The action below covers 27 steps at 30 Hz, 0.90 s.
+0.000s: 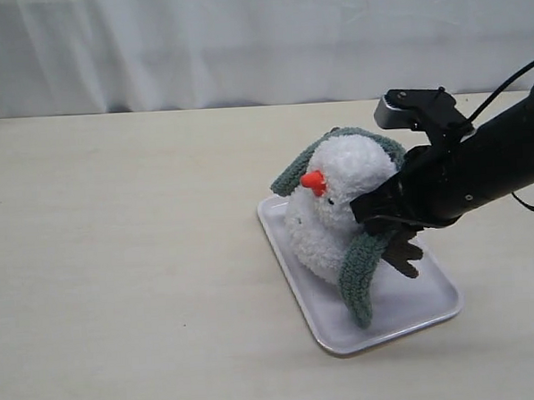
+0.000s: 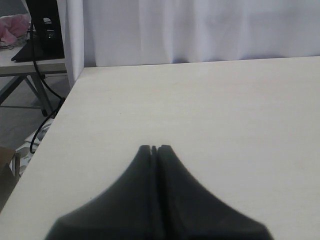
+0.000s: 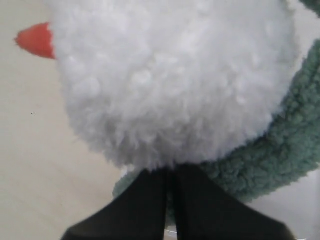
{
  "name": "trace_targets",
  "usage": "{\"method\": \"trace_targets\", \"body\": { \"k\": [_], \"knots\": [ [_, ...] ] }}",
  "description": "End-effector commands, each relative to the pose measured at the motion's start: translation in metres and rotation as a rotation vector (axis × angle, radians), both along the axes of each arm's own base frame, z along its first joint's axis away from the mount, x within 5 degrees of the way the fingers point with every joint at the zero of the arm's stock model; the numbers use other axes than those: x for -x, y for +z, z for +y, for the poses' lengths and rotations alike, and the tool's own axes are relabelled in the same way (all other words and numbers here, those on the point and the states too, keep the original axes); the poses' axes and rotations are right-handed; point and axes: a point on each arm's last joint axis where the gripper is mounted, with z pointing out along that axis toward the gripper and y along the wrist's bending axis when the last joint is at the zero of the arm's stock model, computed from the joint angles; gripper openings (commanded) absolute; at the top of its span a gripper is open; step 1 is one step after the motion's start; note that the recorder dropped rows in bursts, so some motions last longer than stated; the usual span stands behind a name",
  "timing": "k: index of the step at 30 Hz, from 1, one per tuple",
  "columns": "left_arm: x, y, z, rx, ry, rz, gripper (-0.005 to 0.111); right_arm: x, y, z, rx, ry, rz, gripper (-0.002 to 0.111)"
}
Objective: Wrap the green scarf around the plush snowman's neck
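The clenched right claw needed to ease the green scarf gently into the snowman's neck; left claw clenched too.

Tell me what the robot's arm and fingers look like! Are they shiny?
Not very. The right arm is a thick, round, matte black tube. A small black camera box with a grey end is mounted on top, and a thin black cable curves away behind. The left fingers and right fingers are black too, wide below and narrowing to blunt tips. No markings show.
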Motion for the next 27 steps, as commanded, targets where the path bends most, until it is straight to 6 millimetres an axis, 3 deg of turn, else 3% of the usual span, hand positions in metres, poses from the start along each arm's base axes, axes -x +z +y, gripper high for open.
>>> {"method": "trace_targets", "body": {
  "k": [1, 8, 14, 18, 21, 24, 27],
  "knots": [
    [0.000, 0.000, 0.000, -0.001, 0.001, -0.012, 0.000, -0.001, -0.003, 0.000, 0.003, -0.002, -0.002, 0.004],
    [0.000, 0.000, 0.000, -0.001, 0.001, -0.012, 0.000, 0.004, 0.026, 0.006, -0.024, 0.109, 0.021, 0.006],
    [0.000, 0.000, 0.000, -0.001, 0.001, -0.012, 0.000, 0.024, 0.054, 0.018, -0.052, 0.217, 0.034, 0.027],
    [0.000, 0.000, 0.000, -0.001, 0.001, -0.012, 0.000, 0.045, 0.065, 0.048, 0.006, 0.361, -0.081, 0.028],
    [0.000, 0.000, 0.000, -0.001, 0.001, -0.012, 0.000, 0.048, 0.067, 0.071, 0.149, 0.335, -0.252, 0.028],
    [0.000, 0.000, 0.000, -0.001, 0.001, -0.012, 0.000, 0.040, 0.071, 0.097, 0.364, 0.402, -0.391, 0.029],
    [0.000, 0.000, 0.000, -0.001, 0.001, -0.012, 0.000, 0.016, 0.083, 0.129, 0.469, 0.374, -0.445, 0.034]
  ]
}}
